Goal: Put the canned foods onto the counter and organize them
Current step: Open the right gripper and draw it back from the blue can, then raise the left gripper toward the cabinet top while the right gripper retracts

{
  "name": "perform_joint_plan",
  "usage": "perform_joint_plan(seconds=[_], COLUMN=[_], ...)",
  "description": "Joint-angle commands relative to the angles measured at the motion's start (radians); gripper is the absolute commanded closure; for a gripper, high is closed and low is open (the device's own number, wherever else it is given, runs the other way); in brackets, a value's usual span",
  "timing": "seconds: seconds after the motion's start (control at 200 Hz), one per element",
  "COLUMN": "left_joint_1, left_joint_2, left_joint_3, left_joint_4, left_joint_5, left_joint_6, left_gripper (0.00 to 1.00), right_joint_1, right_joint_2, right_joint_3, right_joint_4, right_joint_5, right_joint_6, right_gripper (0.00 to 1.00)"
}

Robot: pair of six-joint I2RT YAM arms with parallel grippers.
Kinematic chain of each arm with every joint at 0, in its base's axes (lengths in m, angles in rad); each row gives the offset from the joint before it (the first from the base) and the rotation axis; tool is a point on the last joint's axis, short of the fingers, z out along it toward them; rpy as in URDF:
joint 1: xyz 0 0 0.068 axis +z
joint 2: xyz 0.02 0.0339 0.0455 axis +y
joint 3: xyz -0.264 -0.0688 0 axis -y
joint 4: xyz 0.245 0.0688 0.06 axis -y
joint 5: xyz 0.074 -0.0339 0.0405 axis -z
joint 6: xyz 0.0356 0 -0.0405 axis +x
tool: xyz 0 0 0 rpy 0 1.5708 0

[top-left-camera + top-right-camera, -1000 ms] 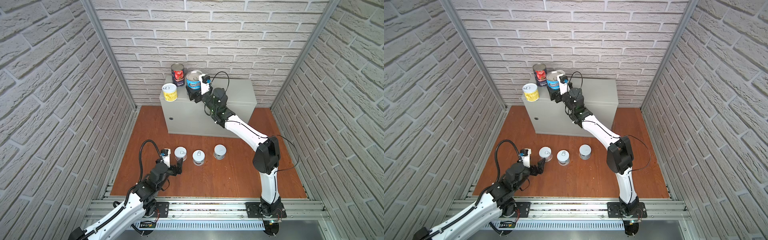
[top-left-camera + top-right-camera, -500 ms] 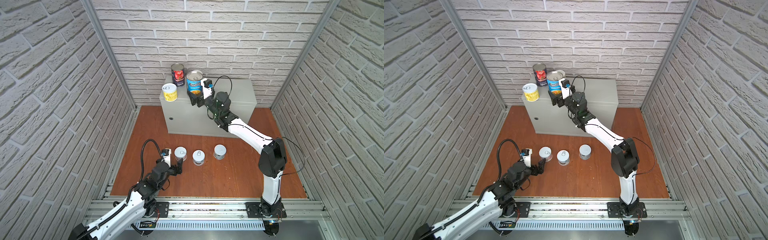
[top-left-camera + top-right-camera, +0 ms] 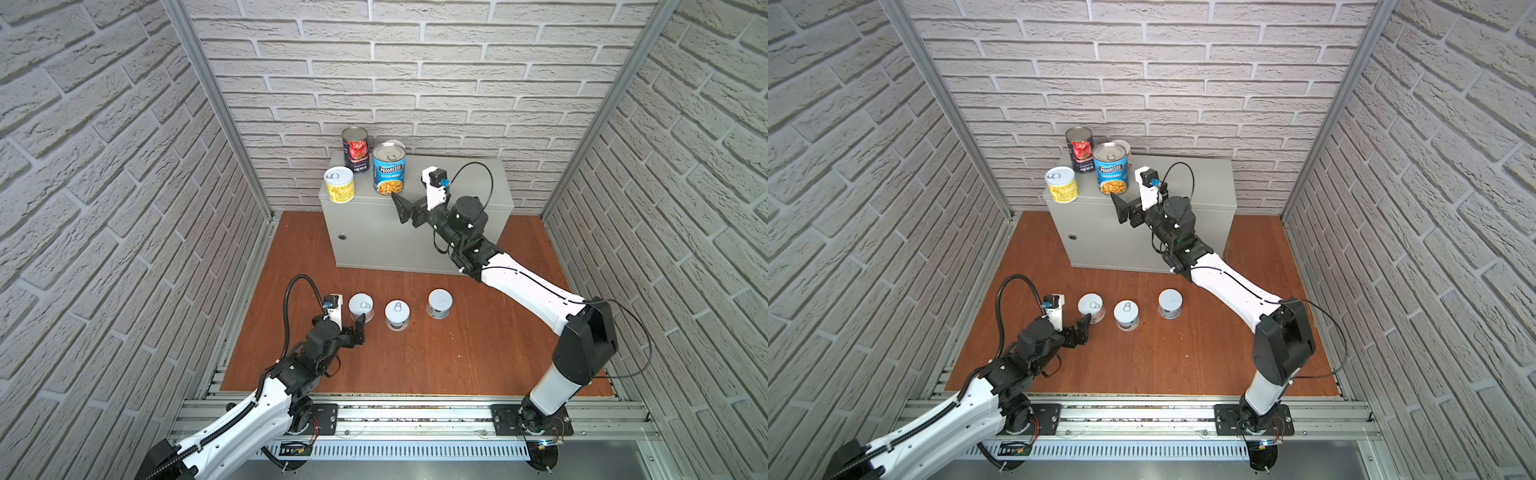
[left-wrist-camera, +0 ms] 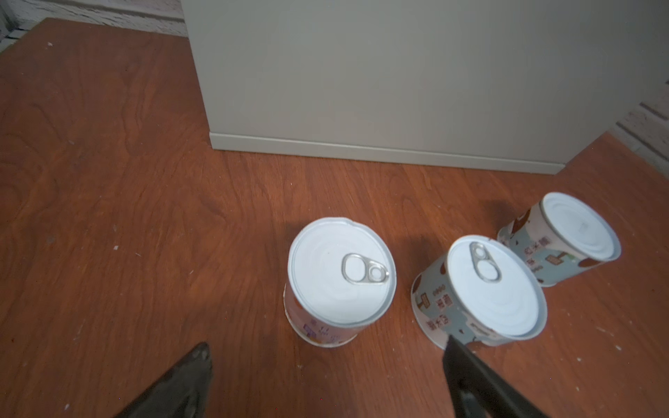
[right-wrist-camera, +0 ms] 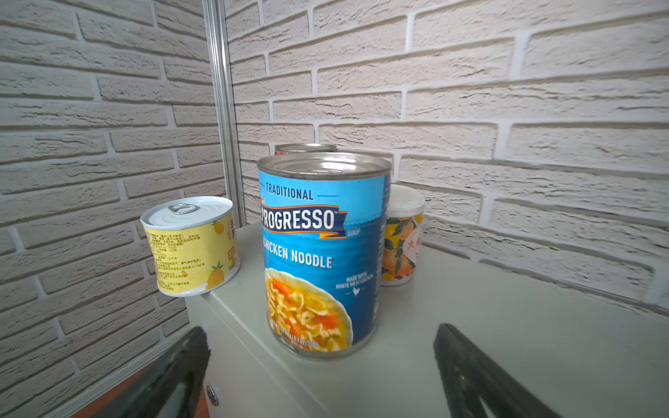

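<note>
On the grey counter stand a red-tomato can, a blue Progresso can and a short yellow can. A short white can with an orange-fruit print hides behind the blue one. My right gripper hangs open just in front of the blue can, clear of it. Three short white cans stand in a row on the floor. My left gripper is open and low, just short of the leftmost white can, which sits apart from both fingers.
The counter's right half is bare in both top views. Its front face with the small lock rises behind the floor cans. Brick walls close in the wooden floor on three sides, and a metal rail runs along the front.
My right gripper has opened, let go of the blue can and drawn back from it; the can stands on the counter. The left gripper has stayed just short of the leftmost white can.
</note>
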Motion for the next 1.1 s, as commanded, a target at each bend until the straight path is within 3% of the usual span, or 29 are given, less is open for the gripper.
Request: perform_joint_plan(seconds=[0.0,0.165,0.275,0.37,0.515,0.595,0.71,0.775,0.84,1.005,1.09], left_joint_1=[0.01,0.034,0.075,0.082,0.111,0.127,0.144,0.154,0.162,0.188,0.228], left_joint_2=[0.029,0.147,0.239,0.291,0.276,0.271,0.284,0.295,0.303,0.332,0.38], left_joint_3=[0.052,0.235,0.408,0.548,0.592,0.598,0.618,0.63,0.649,0.758,0.858], left_joint_4=[0.103,0.022,-0.076,-0.155,-0.077,-0.037,-0.014,0.001,0.012,-0.015,-0.076], left_joint_5=[-0.06,-0.149,-0.077,-0.112,-0.127,-0.123,-0.139,-0.136,-0.126,-0.107,-0.062], left_joint_6=[-0.049,-0.091,-0.03,0.011,0.039,0.044,0.051,0.068,0.088,0.13,0.136], left_gripper=[0.02,0.02,0.02,0.02,0.02,0.12,0.36,0.4,0.51,0.49,0.54], right_joint_1=[0.008,0.027,0.033,0.036,0.036,0.038,0.038,0.037,0.038,0.037,0.038], right_joint_2=[-0.115,-0.274,-0.395,-0.509,-0.683,-0.761,-0.854,-0.898,-0.938,-0.991,-0.995], right_joint_3=[-0.139,-0.309,-0.402,-0.493,-0.629,-0.676,-0.72,-0.735,-0.745,-0.745,-0.754], right_joint_4=[0.118,0.028,-0.061,-0.128,-0.232,-0.318,-0.418,-0.452,-0.483,-0.552,-0.563], right_joint_5=[0.037,0.062,0.01,-0.008,-0.006,0.011,0.027,0.027,0.023,0.026,0.036], right_joint_6=[0.047,0.072,0.097,0.143,0.219,0.262,0.286,0.286,0.28,0.271,0.279], right_gripper=[0.02,0.02,0.02,0.02,0.02,0.02,0.02,0.02,0.02,0.02,0.02])
